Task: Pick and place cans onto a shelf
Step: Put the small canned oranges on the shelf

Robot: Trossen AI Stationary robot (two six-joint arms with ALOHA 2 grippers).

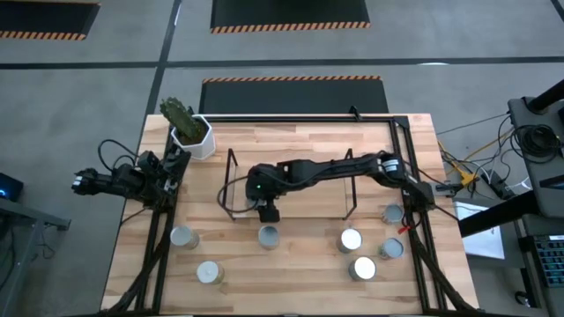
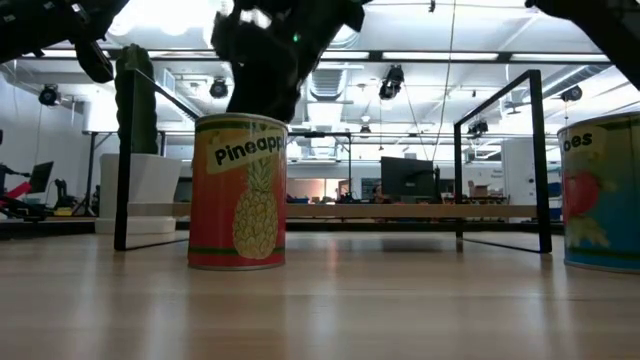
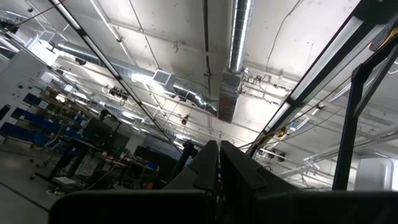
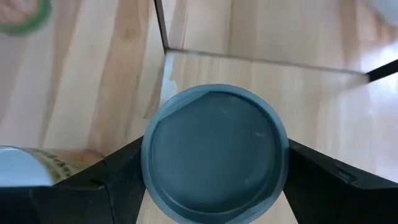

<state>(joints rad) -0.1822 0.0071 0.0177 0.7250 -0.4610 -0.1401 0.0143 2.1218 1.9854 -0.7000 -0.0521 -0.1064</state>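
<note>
Between the right gripper's spread fingers stands a can.

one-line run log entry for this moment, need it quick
right tool: fingers either side of a can | left tool: shut, parked above table's left side | shelf: no other cans

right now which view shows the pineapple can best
The low view: the pineapple can stands side-on, label readable. The right wrist view shows another can's round top between the right hand's open fingers. The high view shows a small top. The left wrist view misses it.
</note>
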